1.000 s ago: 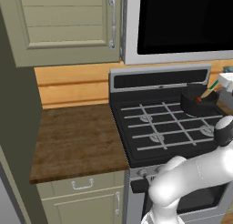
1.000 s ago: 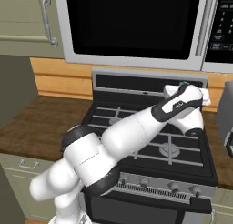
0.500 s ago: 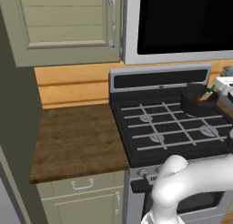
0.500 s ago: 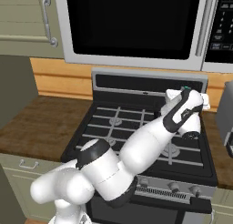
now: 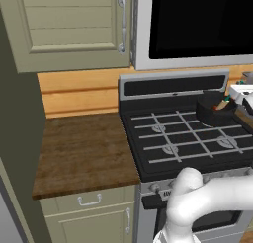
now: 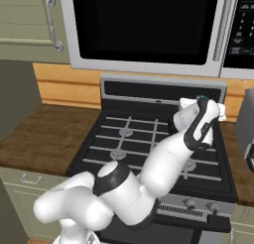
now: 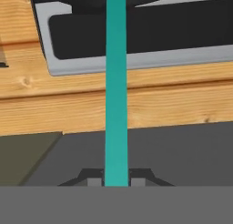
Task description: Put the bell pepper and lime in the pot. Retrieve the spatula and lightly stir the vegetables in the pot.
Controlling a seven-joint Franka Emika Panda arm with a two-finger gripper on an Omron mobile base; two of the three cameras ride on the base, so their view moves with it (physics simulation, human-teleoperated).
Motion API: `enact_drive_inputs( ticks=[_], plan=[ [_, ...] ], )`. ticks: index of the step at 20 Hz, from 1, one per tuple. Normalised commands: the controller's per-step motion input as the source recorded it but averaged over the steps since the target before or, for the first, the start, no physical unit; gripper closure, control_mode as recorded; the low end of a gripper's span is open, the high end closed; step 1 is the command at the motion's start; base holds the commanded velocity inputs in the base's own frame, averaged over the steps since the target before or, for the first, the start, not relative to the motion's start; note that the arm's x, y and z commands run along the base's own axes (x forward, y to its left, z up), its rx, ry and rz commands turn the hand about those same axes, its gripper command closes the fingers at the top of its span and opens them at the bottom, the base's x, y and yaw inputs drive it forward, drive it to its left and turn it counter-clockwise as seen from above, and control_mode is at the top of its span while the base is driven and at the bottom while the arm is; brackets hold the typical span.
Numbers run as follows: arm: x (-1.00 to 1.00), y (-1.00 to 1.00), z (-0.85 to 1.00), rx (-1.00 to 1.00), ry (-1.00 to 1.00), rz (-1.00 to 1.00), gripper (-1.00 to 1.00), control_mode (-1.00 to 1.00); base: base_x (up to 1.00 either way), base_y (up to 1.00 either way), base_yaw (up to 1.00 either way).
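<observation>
My gripper [image 7: 116, 181] is clamped on the spatula [image 7: 116, 86], its teal handle running straight up between my fingertips in the hand view, while the pot [image 5: 216, 110] sits on the stove's [image 5: 183, 141] back right burner with something red-orange just visible inside.

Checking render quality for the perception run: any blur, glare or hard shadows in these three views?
Left base view: flat, even light, no glare on the black microwave door; pot reads as a dark blob. Right base view: soft shading on the arm, no cast shadows. Hand view: sharp, but coarse; the spatula handle is a flat teal strip.
</observation>
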Motion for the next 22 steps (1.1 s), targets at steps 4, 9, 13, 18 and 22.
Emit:
enact_drive_inputs(
  ticks=[4, 9, 13, 18, 22],
  plan=[
    [0.13, 0.00, -0.12, 0.00, 0.00, -0.02, 1.00, -1.00, 0.00, 0.00, 0.00],
    [0.29, 0.00, -0.14, 0.00, 0.00, -0.01, 1.00, -1.00, 0.00, 0.00, 0.00],
    [0.38, 0.00, -0.19, 0.00, 0.00, -0.01, 1.00, -1.00, 0.00, 0.00, 0.00],
    [0.36, 0.00, -0.37, 0.00, 0.02, -0.01, 1.00, -1.00, 0.00, 0.00, 0.00],
    [0.29, -0.04, -0.25, 0.00, 0.04, -0.02, 1.00, -1.00, 0.00, 0.00, 0.00]
  ],
)
